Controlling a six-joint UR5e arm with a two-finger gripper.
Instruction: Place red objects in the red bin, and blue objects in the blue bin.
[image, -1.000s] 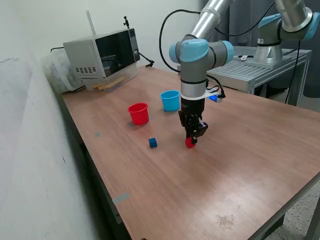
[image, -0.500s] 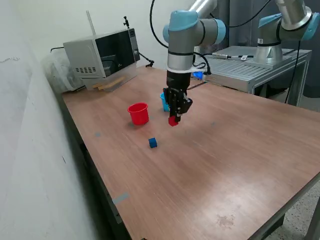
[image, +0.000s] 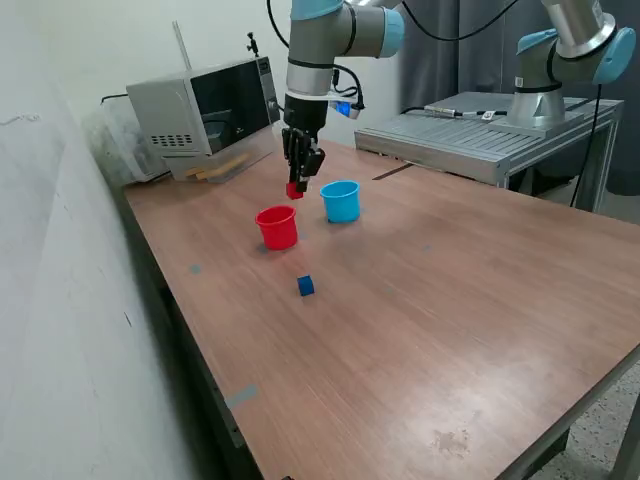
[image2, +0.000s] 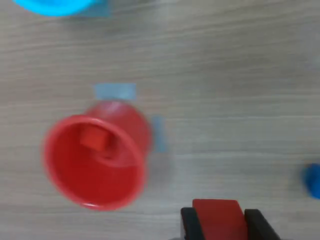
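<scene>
On the wooden surface (image: 420, 320) the blue cube (image: 305, 286) lies nearest, loose. Beyond it stands the red cup (image: 277, 227), one red cube (image2: 94, 138) already inside. Above and just past it hangs the pincer (image: 296, 188), closed on a second red cube (image2: 218, 224). Best centre over the cup's mouth, lower, then release; the blue cup (image: 340, 201) sits just beside.

your gripper (image: 297, 186) swung up off the table with the red cube (image: 295, 190) pinched in it, gone from beside the blue cube at its 3 o'clock, past the blue cup, now hanging above the red cup (image: 277, 226) at roughly its 1 o'clock
</scene>
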